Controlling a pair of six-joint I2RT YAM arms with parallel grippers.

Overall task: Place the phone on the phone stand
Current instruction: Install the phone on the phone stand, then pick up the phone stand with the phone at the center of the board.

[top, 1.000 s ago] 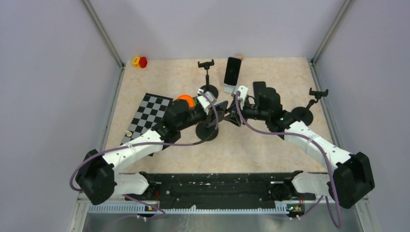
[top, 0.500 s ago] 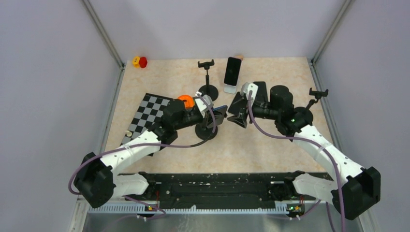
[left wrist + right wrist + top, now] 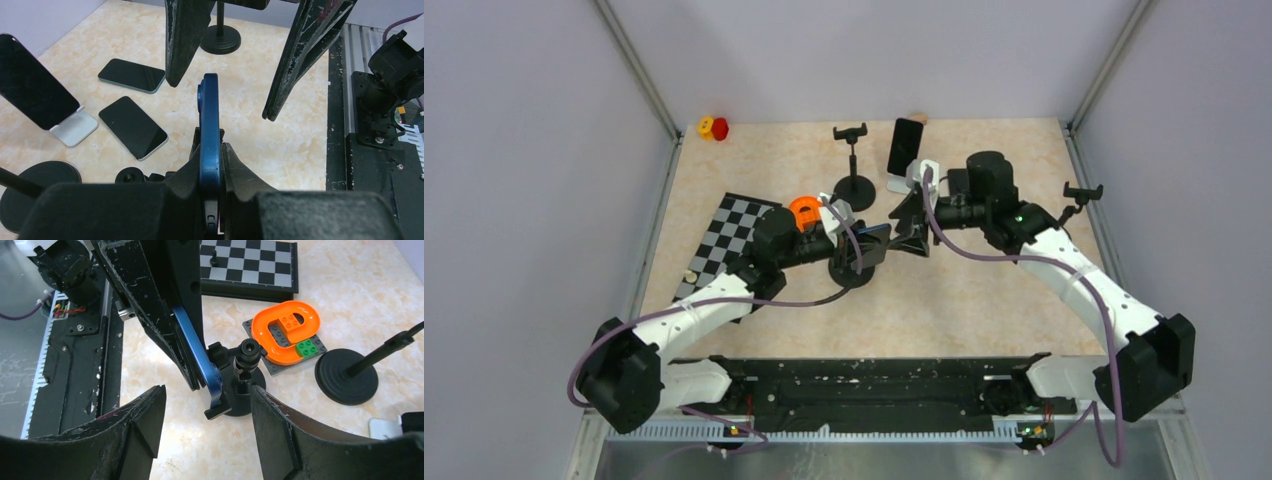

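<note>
phone (image 3: 209, 112): blue, held edge-on and tilted in the left gripper (image 3: 210, 156), above the table (image 3: 984, 295), mid-table in the top view
left fingers (image 3: 188, 167): closed tight on the phone's near end, one on each face
right gripper (image 3: 909, 232): faces the left one across the phone
right fingers (image 3: 137, 422): spread wide, nothing held; they straddle the phone's far end without touching it
stand (image 3: 246, 356): black, round base, ball head, directly below and beside the phone
phone vs stand: the phone's low end is right at the stand's clamp in the right wrist view; can't tell if it touches or sits in it
other stands: one at the back centre (image 3: 854, 165), one at the right edge (image 3: 1072, 205), both with bare clamps
propped phone (image 3: 905, 147): leans on a white holder at the back, well apart from the held phone
flat phones: two lie screen-up on the table, (image 3: 131, 75) and (image 3: 132, 127), near the white holder
chessboard (image 3: 742, 232): left side, under the left arm
orange ring (image 3: 286, 330): on a grey plate with bricks, between the chessboard and the back stand
</note>
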